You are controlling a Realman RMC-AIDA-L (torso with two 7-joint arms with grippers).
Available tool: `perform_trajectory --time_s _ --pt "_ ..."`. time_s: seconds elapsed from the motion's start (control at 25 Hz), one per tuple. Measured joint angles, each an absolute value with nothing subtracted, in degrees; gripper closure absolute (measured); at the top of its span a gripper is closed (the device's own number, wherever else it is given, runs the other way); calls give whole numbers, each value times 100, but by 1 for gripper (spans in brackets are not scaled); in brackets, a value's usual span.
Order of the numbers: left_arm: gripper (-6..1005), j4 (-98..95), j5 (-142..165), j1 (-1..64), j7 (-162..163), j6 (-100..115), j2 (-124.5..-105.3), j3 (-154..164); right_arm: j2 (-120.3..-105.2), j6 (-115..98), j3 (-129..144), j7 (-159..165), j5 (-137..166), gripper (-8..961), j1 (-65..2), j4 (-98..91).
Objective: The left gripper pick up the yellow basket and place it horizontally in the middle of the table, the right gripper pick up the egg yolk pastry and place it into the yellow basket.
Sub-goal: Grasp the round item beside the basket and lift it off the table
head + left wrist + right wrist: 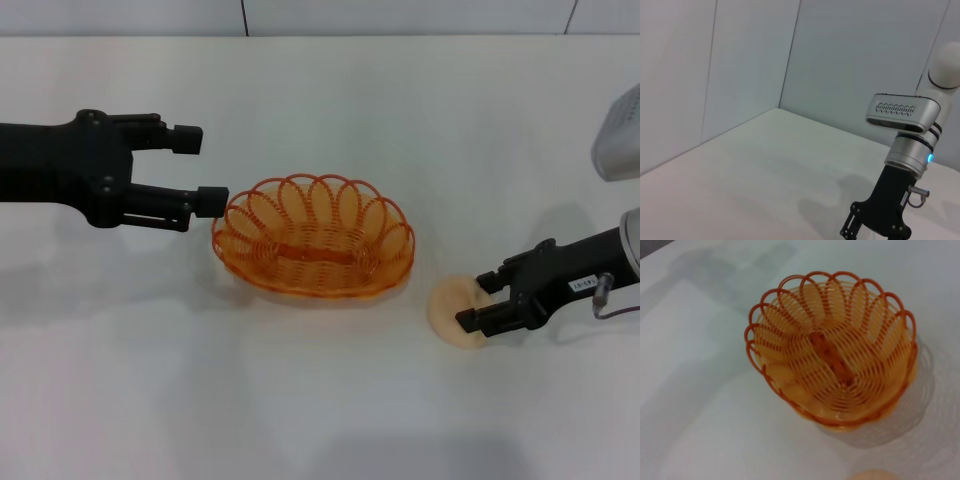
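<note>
The yellow basket point(315, 240) lies lengthwise in the middle of the white table point(320, 110). It also fills the right wrist view point(832, 350) and holds nothing. My left gripper point(205, 170) is open just left of the basket, its near fingertip at the basket's left rim. The egg yolk pastry point(450, 312) sits on the table right of the basket; its top edge shows in the right wrist view point(875, 475). My right gripper point(473, 300) is open, with its fingers straddling the pastry's right side at table level.
A grey wall runs along the table's far edge point(320, 36). The left wrist view shows the right arm point(890, 200) with its silver segment, and bare tabletop point(765, 165) up to the corner walls.
</note>
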State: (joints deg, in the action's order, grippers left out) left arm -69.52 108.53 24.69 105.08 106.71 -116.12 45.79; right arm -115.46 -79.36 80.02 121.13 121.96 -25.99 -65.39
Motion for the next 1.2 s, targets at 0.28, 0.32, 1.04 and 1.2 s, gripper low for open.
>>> perform_trajectory --time_s 0.28,0.32,1.04,1.2 --pt "112 -6952 10849 2479 10504 10666 -11628 4579 -11532 -7972 8008 12115 12200 400 -2608 -6602" --pt "112 -6952 10848 2482 10503 10663 -11627 4579 -11532 -7983 8002 12115 12200 420 -2618 -6604" --pt "112 -6961 10820 2472 10486 10661 -11642 4529 -11522 -8090 7970 12200 12149 711 -2666 -6889" --pt "112 -6963 10819 2470 10485 10661 -11644 4527 -11522 -8189 7905 12291 12175 748 -2639 -7205"
